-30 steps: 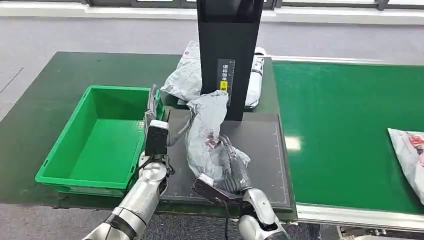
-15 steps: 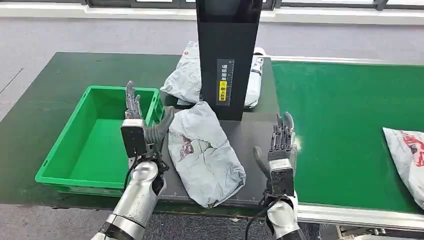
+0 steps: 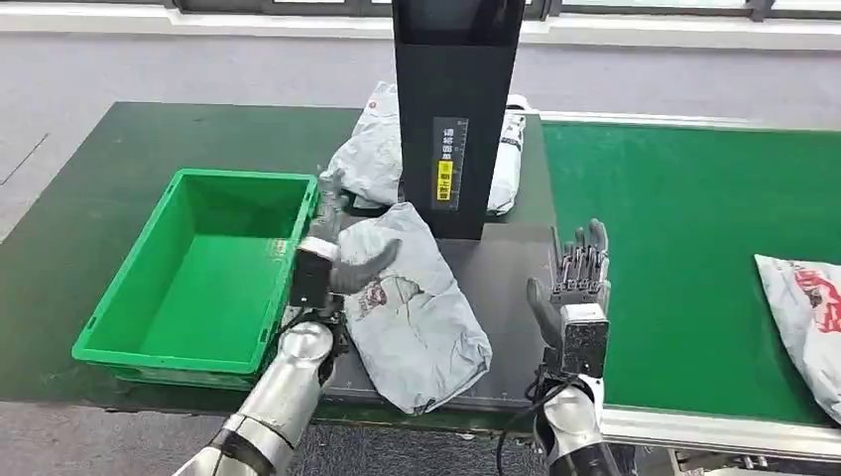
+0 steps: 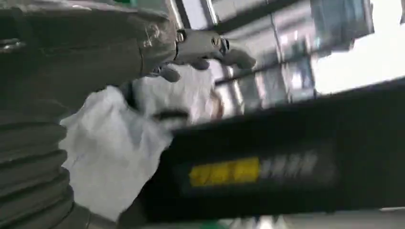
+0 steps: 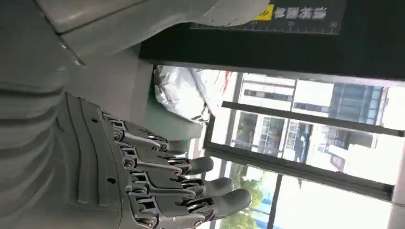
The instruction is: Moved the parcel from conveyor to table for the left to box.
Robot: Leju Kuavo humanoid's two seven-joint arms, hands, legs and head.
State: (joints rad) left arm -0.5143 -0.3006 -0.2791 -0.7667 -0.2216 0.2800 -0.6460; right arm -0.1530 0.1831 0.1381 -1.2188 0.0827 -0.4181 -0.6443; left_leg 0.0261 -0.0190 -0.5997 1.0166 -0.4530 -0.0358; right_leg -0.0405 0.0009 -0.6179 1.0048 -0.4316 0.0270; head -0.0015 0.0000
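Observation:
A crumpled grey parcel [image 3: 421,312] lies flat on the black mat [image 3: 511,297] in front of the black scanner stand [image 3: 456,109]. My left hand [image 3: 332,248] stands upright at the parcel's left edge, beside the green bin [image 3: 129,297]. Its thumb reaches over the parcel's top corner while the fingers point up, apart, gripping nothing. The left wrist view is blurred and shows the fingers [image 4: 210,45] stretched out beyond the grey parcel [image 4: 112,148]. My right hand [image 3: 575,288] is raised to the right of the parcel, clear of it, fingers [image 5: 191,186] spread and empty.
Two more grey parcels [image 3: 372,149] lie behind the stand. The green conveyor belt [image 3: 694,228] runs along the right, with another parcel [image 3: 808,307] at its right edge. The green bin holds nothing. Dark green table [image 3: 99,169] surrounds the bin.
My right hand let go of the parcel, which dropped flat on the mat, and drew back to the right. My left hand moved right from the bin until its thumb lay over the parcel.

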